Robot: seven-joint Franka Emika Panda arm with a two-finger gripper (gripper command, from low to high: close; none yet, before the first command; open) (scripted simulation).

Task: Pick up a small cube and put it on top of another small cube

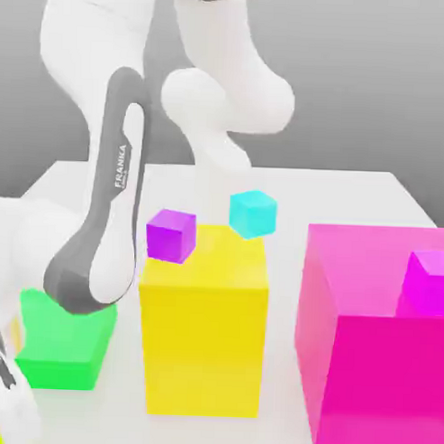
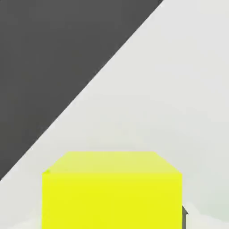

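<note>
While the claw (image 2: 112, 220) pinches a small yellow cube (image 2: 112, 192), big blocks stand around

Down low at the exterior view's left, the yellow cube is near a flat green block (image 1: 66, 342). Tall yellow (image 1: 203, 347) and pink (image 1: 382, 384) blocks stand toward the right.

Looks smooth and matt on the yellow block (image 1: 203, 351), same on the pink block (image 1: 382, 380) and green slab (image 1: 63, 346). Smooth, plastic-looking white on the arm (image 1: 92, 41). Smooth, plain matt on the pale tabletop (image 1: 344, 194).
</note>
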